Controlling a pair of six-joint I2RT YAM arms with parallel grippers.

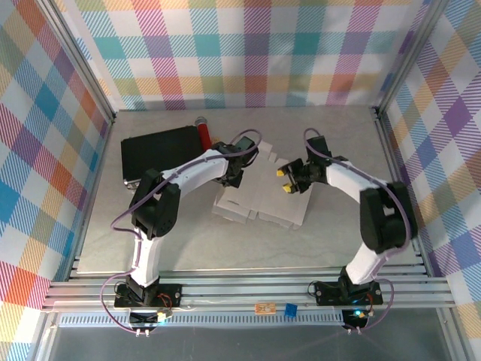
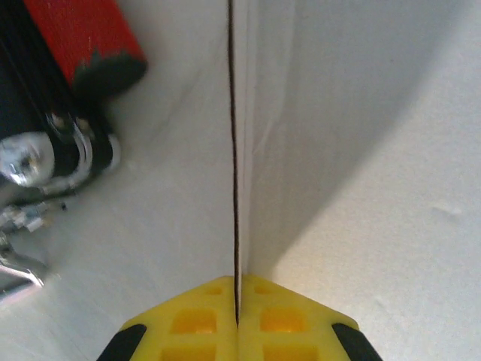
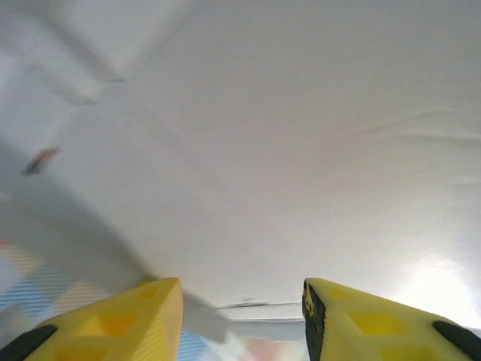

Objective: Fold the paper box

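Note:
The white paper box (image 1: pixel 263 204) lies partly unfolded in the middle of the table, with flaps standing up at its far side. My left gripper (image 1: pixel 235 177) is at the box's far left corner. In the left wrist view the left gripper (image 2: pixel 237 302) is shut on a thin upright flap of the paper box (image 2: pixel 361 188), seen edge-on as a dark line. My right gripper (image 1: pixel 285 180) hovers over the box's far right part. In the right wrist view the right gripper (image 3: pixel 242 308) is open, with a white panel of the paper box (image 3: pixel 285 150) close ahead and nothing between the fingers.
A black case (image 1: pixel 158 150) lies at the back left with a red cylinder (image 1: pixel 204 134) at its right end, close behind my left gripper; the red cylinder (image 2: pixel 83 34) also appears in the left wrist view. Plaid walls and metal rails (image 1: pixel 240 289) bound the table.

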